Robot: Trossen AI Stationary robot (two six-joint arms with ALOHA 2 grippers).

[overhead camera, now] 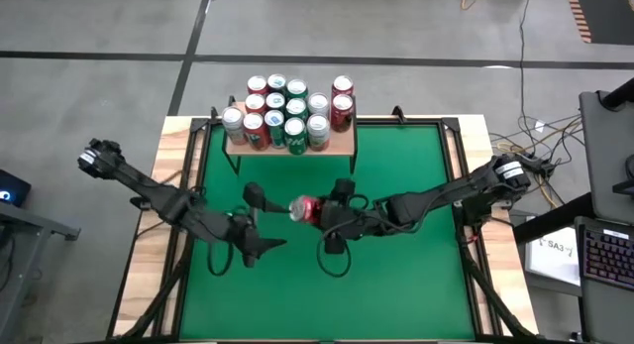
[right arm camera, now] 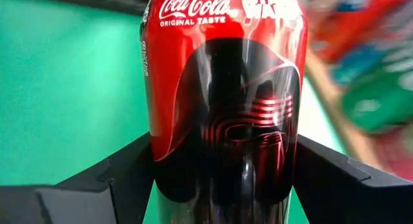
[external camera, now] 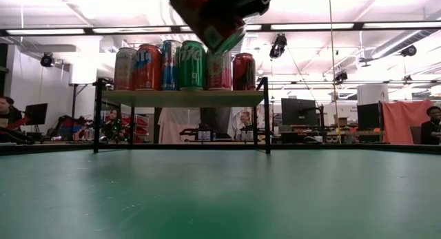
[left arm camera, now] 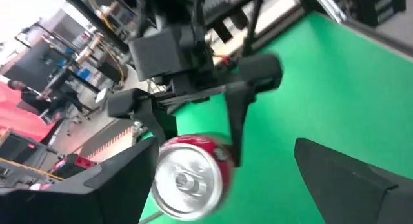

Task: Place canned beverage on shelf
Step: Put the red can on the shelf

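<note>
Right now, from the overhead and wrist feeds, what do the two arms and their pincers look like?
Both arms are dark, slim and jointed, each with a pale ring near its base. The left pincer and right pincer have flat, wedge-shaped black fingers. The left wrist view shows the right pincer's boxy black body. A black cable loops above the green table under each wrist.

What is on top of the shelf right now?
The shelf carries about a dozen upright cans, red, green, blue and silver. The low view shows only its front row; cans behind are covered.
</note>
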